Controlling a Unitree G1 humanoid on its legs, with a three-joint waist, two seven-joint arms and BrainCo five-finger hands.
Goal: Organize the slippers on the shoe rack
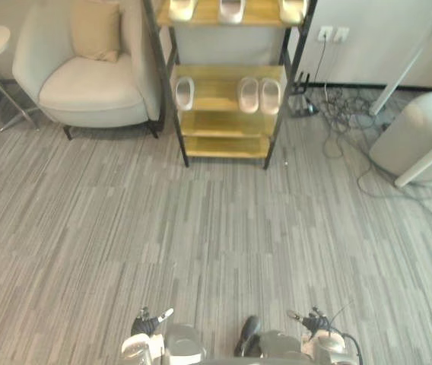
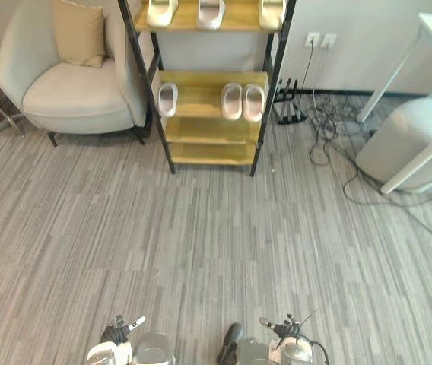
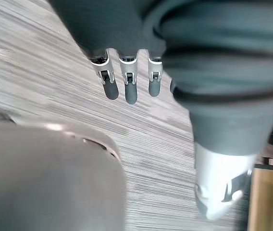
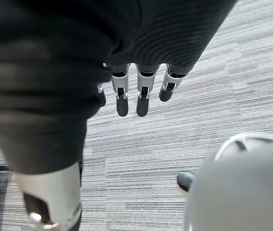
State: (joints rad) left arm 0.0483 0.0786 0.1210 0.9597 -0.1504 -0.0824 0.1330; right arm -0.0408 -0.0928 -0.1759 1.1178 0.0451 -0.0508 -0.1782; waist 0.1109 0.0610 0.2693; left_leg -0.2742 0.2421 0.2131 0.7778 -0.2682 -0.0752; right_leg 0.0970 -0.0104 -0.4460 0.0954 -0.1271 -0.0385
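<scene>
**A:** Where are the slippers?

**B:** All on the shoe rack [image 1: 217,90], far centre. On the middle shelf a lone slipper [image 1: 185,93] lies at the left end. A pair [image 1: 249,94] sits side by side toward the right, well apart from it. Three upper slippers [image 1: 232,9] are spread along the shelf above, partly cut off by the frame edge.

**A:** And the hands?

**B:** Both hang low at the near edge, well apart from the rack, with a broad stretch of carpet [image 1: 201,228] between. The left hand [image 3: 129,84] has its fingers straight and loose, holding nothing. The right hand [image 4: 141,98] is the same, with only floor beyond its tips.

**A:** So nothing is started. What could go wrong?

**B:** I'd say the approach is the first risk. The armchair [image 1: 87,87] stands just beside the rack's left upright, so a left reach for the lone slipper could catch an elbow on it. To the right, cables [image 1: 338,106] sprawl over the floor near the rack's foot. Drifting right on the walk-in could snag them.

**A:** And at the shelf?

**B:** The black uprights and the upper shelf crowd the opening. Open fingers going in too quickly could shove a slipper off the back or knock the pair askew.
</scene>
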